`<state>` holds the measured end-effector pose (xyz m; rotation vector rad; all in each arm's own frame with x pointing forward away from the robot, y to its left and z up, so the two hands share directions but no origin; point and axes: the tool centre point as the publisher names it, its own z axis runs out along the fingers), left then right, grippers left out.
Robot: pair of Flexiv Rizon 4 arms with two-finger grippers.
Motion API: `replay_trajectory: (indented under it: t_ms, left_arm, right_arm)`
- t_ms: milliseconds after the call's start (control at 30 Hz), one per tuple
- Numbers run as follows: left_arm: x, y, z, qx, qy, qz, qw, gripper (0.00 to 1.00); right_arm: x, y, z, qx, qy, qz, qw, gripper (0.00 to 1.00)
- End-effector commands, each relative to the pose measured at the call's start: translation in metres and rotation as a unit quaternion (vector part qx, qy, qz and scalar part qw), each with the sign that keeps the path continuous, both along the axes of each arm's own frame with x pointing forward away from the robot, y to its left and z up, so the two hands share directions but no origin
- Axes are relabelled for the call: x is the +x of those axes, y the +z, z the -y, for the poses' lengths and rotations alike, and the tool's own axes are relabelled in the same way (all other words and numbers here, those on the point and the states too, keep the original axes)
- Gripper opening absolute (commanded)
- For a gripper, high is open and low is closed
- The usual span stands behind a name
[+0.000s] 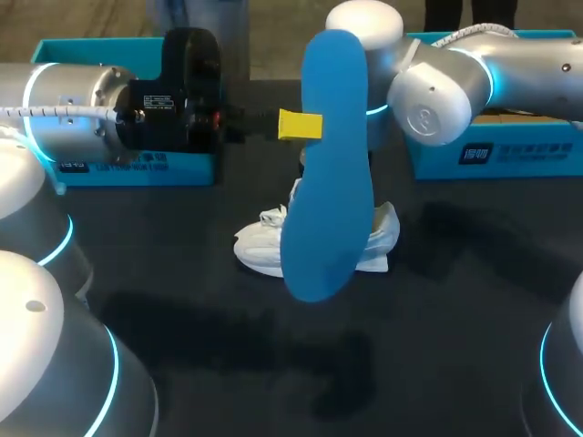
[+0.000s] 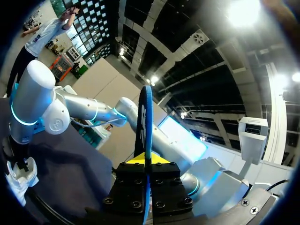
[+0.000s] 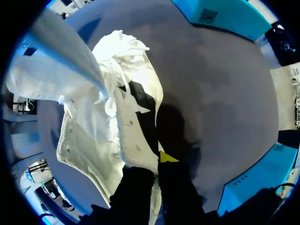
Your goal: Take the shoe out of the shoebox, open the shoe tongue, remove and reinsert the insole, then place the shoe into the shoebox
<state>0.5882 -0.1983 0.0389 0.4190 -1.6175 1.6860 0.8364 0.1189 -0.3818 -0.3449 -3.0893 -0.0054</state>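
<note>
My left gripper (image 1: 299,125) holds the blue insole (image 1: 323,164) upright in the air above the table's middle. In the left wrist view the insole (image 2: 144,122) stands edge-on between the shut fingers of that gripper (image 2: 146,160). The white shoe (image 1: 264,244) lies on the dark table below, mostly hidden behind the insole. My right arm (image 1: 437,91) reaches down behind the insole, which hides its gripper in the head view. In the right wrist view the right gripper (image 3: 157,161) is shut on the edge of the shoe's (image 3: 93,117) upper beside the opening, with the laces loose ahead of it.
One teal shoebox part (image 1: 137,168) stands at the back left under my left arm. A second teal part (image 1: 496,155) stands at the back right. The dark tabletop (image 1: 410,346) stretches towards the front.
</note>
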Motion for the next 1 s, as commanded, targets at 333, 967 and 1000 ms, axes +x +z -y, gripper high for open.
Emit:
replay_trajectory:
  t_ms: [333, 967, 1000]
  left_arm:
    - [0.001, 0.0, 0.001, 0.001, -0.001, 0.0, 1.0, 0.0]
    - [0.001, 0.0, 0.001, 0.001, -0.001, 0.0, 1.0, 0.0]
    - [0.001, 0.0, 0.001, 0.001, -0.001, 0.0, 1.0, 0.0]
  right_arm:
    - [-0.007, 0.029, 0.01, -0.005, -0.131, -0.07, 0.989, 0.0]
    - [-0.032, 0.047, 0.011, 0.135, -0.299, -0.089, 0.941, 0.0]
    - [-0.032, 0.047, 0.011, 0.135, -0.299, -0.089, 0.941, 0.0]
